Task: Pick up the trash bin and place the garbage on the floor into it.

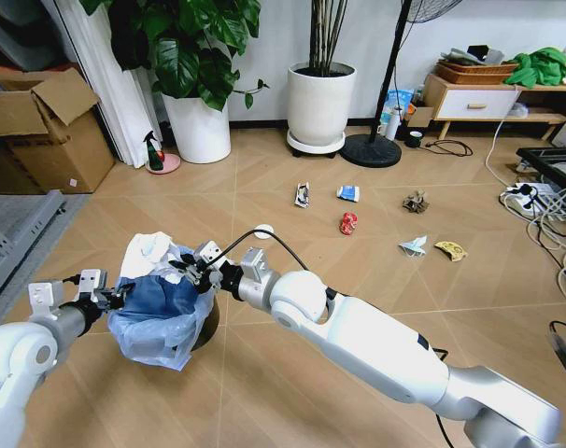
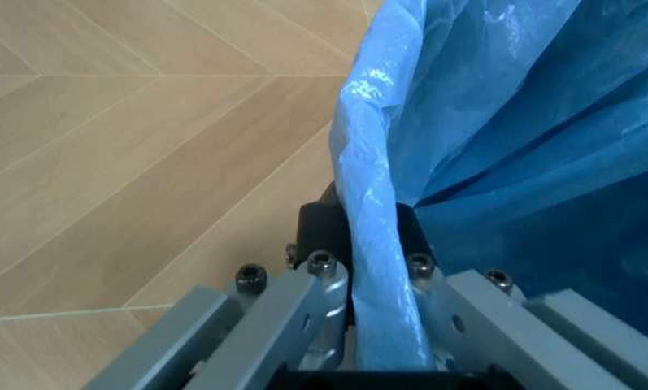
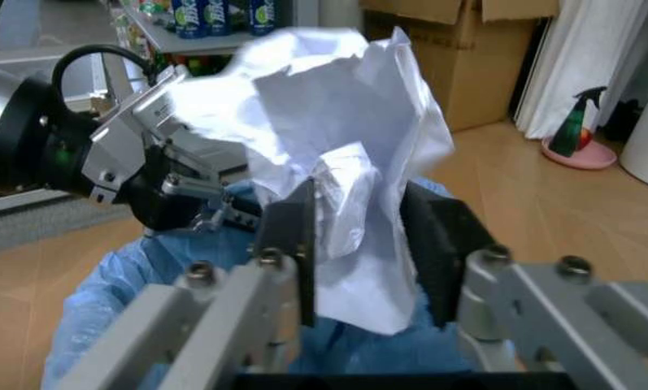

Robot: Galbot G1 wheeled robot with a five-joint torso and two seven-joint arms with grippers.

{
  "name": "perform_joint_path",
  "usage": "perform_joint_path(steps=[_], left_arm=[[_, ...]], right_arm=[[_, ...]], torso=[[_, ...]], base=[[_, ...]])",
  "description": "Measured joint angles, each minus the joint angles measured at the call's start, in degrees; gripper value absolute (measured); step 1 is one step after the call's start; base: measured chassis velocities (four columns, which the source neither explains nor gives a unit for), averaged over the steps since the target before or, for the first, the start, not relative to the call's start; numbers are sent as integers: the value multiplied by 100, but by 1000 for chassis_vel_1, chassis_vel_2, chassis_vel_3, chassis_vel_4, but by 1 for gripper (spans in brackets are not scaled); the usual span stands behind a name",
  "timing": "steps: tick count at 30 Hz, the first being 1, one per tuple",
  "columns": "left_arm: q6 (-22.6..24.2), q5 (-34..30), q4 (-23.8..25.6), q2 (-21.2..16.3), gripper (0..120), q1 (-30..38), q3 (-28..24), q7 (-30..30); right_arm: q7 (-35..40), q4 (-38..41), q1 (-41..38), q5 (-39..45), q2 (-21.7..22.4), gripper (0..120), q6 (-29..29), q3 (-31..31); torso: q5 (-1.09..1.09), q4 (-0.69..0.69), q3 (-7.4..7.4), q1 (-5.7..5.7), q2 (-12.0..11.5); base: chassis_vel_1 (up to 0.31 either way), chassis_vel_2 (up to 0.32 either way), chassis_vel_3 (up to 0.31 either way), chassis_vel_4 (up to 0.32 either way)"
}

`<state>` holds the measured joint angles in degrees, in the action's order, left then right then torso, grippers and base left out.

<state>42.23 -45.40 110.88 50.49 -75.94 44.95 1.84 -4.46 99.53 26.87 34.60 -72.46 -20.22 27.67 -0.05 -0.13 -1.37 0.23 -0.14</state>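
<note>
Above the herringbone floor [image 1: 264,392], the trash bin [image 1: 162,313] hangs from the left gripper [image 1: 115,297], pinched on its rim and blue liner; light but floppy, the bag [image 2: 497,122] could slip unless the stiff rim is taken. The right gripper [image 1: 197,268] releases crumpled white paper [image 3: 335,138] over the bin's mouth, soft and weightless. Further garbage, including a crushed red can [image 1: 347,223], lies well apart. The bin's dark wall stays mostly hidden
</note>
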Motion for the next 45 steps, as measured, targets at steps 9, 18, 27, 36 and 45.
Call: perform_joint_path(steps=[9, 18, 27, 36, 45], left_arm=[[-3, 4, 14, -6, 0, 16, 20, 5], [-6, 7, 27, -18, 0, 34, 19, 5], [-14, 89, 27, 34, 0, 15, 46, 63], [-37, 142, 59, 101, 0, -23, 99, 112], [-54, 229, 141, 185, 0, -115, 95, 136]], right_arm=[[188, 41, -36, 23, 2, 68, 50, 121], [382, 113, 11, 66, -43, 95, 50, -65], [850, 211, 407, 108, 21, 100, -107, -1029], [776, 263, 1539, -437, 734, 100, -1, -2492], [653, 368, 3025, -933, 1007, 100, 196, -3912]], torso=[[0, 0, 0, 0, 0], [0, 0, 0, 0, 0], [1, 0, 0, 0, 0], [2, -1, 0, 0, 0], [2, -1, 1, 0, 0]], base=[[0, 0, 0, 0], [0, 0, 0, 0], [0, 0, 0, 0], [0, 0, 0, 0], [0, 0, 0, 0]])
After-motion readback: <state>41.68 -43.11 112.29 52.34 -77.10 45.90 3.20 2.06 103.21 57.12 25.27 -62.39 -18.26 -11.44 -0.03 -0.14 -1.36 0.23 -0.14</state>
